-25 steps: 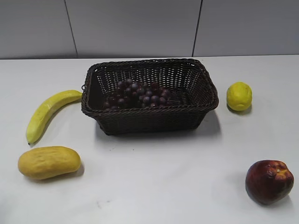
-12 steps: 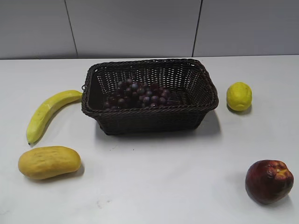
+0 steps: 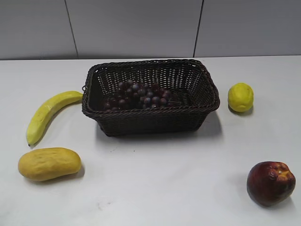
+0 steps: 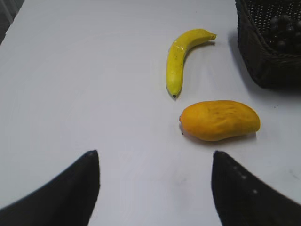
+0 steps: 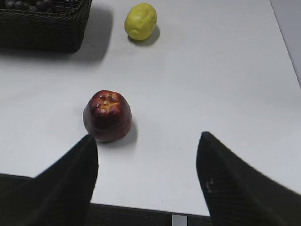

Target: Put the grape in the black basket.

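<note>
Only the tips of the robot show, and only in the two wrist views; the exterior view has none of its body in frame.

The left tool appears as two matte black fingers rising from the bottom edge, each a broad wedge that narrows to a rounded tip. The right-hand finger carries a few tiny pale specks on its inner face.

The right tool looks the same: two black, wedge-shaped fingers with blunt tips. Its right-hand finger has a fine ribbed or woven texture and a couple of small light dots. No cables, screws or markings can be made out.
</note>
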Robot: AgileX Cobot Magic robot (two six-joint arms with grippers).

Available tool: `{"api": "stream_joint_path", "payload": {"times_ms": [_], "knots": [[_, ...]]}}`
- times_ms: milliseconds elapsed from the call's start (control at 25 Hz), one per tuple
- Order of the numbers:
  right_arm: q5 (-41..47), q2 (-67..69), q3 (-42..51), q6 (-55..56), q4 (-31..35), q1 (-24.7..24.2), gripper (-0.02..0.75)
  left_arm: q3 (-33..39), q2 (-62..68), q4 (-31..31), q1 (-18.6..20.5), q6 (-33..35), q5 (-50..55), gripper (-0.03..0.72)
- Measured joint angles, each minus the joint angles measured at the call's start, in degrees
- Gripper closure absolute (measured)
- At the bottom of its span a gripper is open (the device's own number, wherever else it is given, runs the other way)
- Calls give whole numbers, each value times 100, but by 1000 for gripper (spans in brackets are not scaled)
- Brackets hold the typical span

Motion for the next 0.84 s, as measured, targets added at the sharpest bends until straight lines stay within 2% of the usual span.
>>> {"api": "stream_joint_path", "payload": {"times_ms": [200, 840], "knots": [[0, 0, 0, 0, 0, 0, 239, 11, -395, 54, 0, -170, 0, 135], [0, 0, 0, 0, 0, 0, 239, 17, -401, 105, 0, -253, 0, 137]]}}
